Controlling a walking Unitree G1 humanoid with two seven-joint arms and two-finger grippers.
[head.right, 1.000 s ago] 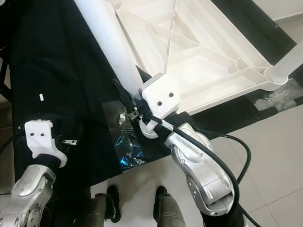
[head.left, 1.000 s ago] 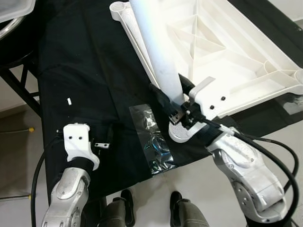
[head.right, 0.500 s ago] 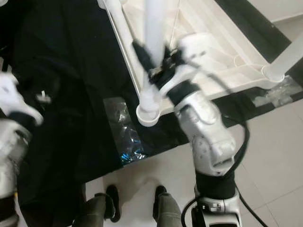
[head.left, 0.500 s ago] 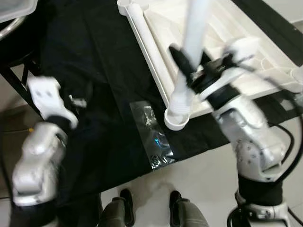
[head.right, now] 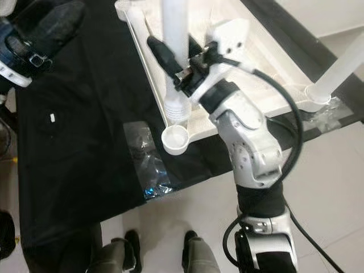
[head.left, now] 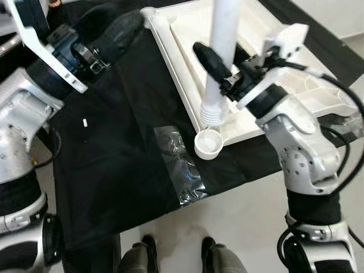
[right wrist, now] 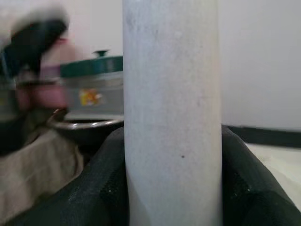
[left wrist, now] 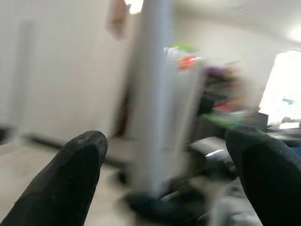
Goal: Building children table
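Note:
The white tabletop (head.left: pixel 183 35) lies upside down on a black-covered bench (head.left: pixel 114 148). My right gripper (head.left: pixel 225 60) is shut on a white table leg (head.left: pixel 224 28) and holds it upright. The leg's ribbed end (head.left: pixel 212 114) hangs just above the round corner socket (head.left: pixel 207 143) at the tabletop's near corner, not touching it. A second leg (head.right: pixel 343 67) stands in the right corner socket. My left gripper (head.left: pixel 122 25) is raised at the far left over the cloth, open with nothing between its fingertips (left wrist: pixel 80 160).
A crumpled clear plastic bag (head.left: pixel 183 166) lies on the cloth just left of the socket. A small white scrap (head.left: pixel 85 122) lies further left. The bench's near edge drops to a pale tiled floor (head.left: pixel 239 227). A green-lidded pot (right wrist: pixel 89 70) stands behind.
The right gripper swung the leg from slanting to upright and lifted its end clear of the corner socket. The left arm rose from the near edge to the far left.

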